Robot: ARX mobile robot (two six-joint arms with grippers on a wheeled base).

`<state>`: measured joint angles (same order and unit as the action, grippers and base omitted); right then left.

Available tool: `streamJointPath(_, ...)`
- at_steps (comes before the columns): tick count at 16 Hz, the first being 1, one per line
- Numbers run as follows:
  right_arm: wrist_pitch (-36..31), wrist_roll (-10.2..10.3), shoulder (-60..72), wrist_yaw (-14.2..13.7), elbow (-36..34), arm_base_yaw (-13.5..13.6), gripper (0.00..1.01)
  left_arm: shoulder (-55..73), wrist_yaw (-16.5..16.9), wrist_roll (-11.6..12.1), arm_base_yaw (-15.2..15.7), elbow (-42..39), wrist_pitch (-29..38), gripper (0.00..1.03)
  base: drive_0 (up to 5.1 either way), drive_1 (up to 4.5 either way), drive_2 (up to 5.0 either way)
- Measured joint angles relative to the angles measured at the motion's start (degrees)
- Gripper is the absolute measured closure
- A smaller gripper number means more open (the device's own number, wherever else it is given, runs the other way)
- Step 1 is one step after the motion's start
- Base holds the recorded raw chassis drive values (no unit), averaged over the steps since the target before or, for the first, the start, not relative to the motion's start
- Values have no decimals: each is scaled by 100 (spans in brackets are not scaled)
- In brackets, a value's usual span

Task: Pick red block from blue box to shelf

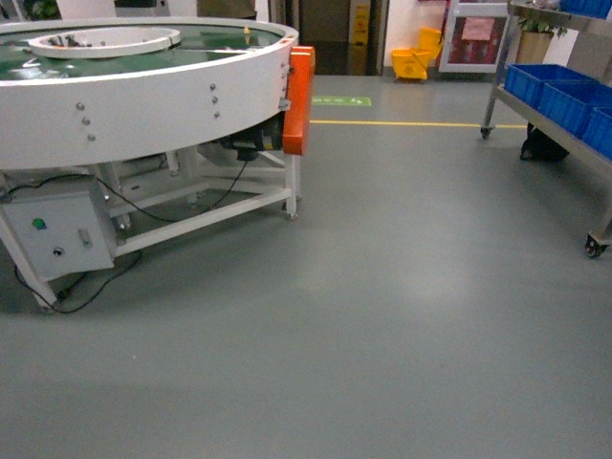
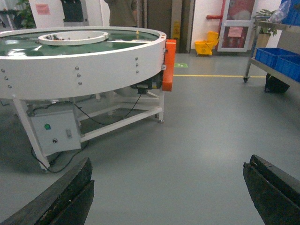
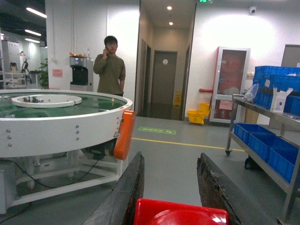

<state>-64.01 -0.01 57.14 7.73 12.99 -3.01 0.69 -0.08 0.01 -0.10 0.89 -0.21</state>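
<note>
Your right pincer (image 3: 180,197) is clamped on the red block (image 3: 180,216), left pincer (image 2: 168,192) apart; jolting toward the two-o'clock shelf (image 1: 564,115) could shake it loose.

The left gripper (image 2: 168,187) has its fingers spread wide apart, and the right gripper (image 3: 171,197) squeezes the red block (image 3: 180,216).

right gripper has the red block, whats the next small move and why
Probably drive right toward the shelf. The right gripper is shut on the red block, yet the rack stands off to the right, too far to place. The left gripper is open and empty.
</note>
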Motion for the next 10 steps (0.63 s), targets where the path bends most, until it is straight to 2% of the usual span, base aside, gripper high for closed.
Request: streamJointPath(10, 17, 0, 9, -2, 0, -2, 73, 0, 4, 0, 9, 0, -11, 5, 2, 423, -420)
